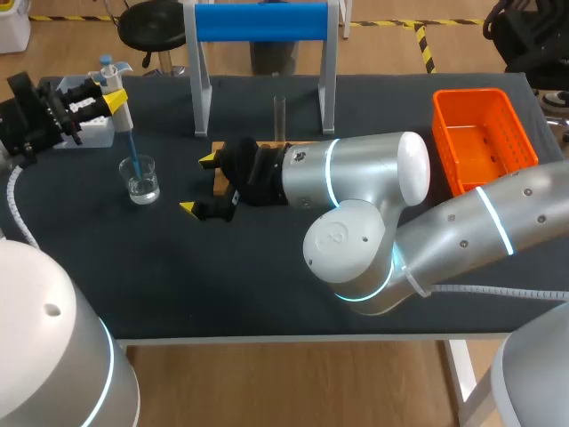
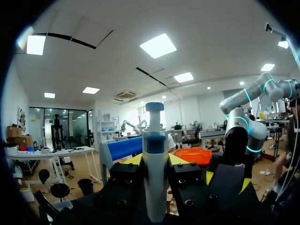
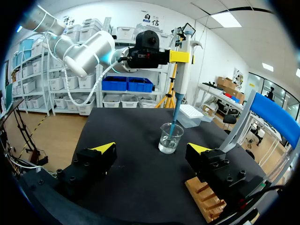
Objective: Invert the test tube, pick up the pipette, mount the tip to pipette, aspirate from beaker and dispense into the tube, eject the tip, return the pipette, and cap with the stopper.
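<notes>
Black mat over the table point(image 1: 222, 276), pale edge along the near side. The beaker point(image 1: 140, 178) stood on the left part of the mat with a little clear liquid in it.

Left gripper point(image 1: 113, 100) was just behind and above the beaker, fingers clamped on the pipette point(image 1: 120, 107) from both sides. The pipette hung upright over the beaker and its blue tip point(image 1: 133, 156) ran down inside the glass. I could not tell whether the tip's end reached the liquid.

Right gripper point(image 1: 197, 184) sat low over the mat just right of the beaker, fingers wide apart, nothing between them, pointed toward the beaker.

A wooden rack point(image 1: 219, 182) lay right of the beaker, mostly hidden under the right gripper, only slivers of wood showing. The test tube point(image 1: 278, 116) stood upright right of and behind the beaker, its foot hidden behind the right arm.

A white tip box point(image 1: 93, 133) sat behind the beaker, partly covered by the left gripper. A white frame with a blue roll point(image 1: 260, 22) stood behind and right of the beaker, its top cut off. An orange basket point(image 1: 484, 133) was far right of the beaker, at the table's right edge.

In the left wrist view only the pipette's upper body and plunger showed. The beaker was out of sight there.
</notes>
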You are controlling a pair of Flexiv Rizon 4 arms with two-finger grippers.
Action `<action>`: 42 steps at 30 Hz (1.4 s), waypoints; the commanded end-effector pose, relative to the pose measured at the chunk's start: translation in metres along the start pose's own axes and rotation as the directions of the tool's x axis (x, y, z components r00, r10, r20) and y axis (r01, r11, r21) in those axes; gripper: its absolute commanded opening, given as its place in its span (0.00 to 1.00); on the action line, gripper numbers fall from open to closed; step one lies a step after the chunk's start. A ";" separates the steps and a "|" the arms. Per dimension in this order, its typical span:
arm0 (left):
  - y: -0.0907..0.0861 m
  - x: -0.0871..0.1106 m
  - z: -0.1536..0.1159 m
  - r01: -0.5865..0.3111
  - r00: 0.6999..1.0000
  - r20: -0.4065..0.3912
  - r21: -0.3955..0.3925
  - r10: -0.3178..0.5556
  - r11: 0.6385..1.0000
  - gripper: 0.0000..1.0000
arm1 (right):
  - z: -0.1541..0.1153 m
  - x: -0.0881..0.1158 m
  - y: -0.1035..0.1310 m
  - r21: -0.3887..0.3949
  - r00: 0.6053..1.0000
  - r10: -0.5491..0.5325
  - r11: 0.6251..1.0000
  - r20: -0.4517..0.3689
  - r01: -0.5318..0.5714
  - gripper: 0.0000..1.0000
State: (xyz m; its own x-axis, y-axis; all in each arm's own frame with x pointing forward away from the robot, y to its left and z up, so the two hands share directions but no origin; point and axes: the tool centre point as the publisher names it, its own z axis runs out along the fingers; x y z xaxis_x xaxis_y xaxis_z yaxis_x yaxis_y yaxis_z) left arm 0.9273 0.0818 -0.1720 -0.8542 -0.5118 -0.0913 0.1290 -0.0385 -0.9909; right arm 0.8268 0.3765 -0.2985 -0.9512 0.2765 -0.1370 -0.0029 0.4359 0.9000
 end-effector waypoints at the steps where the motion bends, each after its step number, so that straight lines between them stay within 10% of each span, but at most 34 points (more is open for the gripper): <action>1: 0.006 -0.003 -0.001 0.005 1.000 -0.007 0.002 -0.005 1.000 0.00 | -0.001 -0.001 0.000 0.001 1.000 0.000 1.000 -0.003 0.000 1.00; 42: 0.024 -0.010 -0.001 0.047 0.999 -0.021 -0.007 -0.048 0.999 0.00 | -0.001 -0.001 0.000 0.001 1.000 0.000 1.000 -0.003 0.000 1.00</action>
State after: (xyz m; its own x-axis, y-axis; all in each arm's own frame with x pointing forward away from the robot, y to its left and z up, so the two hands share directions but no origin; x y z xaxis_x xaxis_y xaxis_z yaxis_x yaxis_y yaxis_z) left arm 0.9380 0.0867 -0.1944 -0.8683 -0.4938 -0.0467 0.0852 -0.0559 -0.9948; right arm 0.8264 0.3766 -0.2987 -0.9507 0.2778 -0.1376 -0.0033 0.4345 0.9006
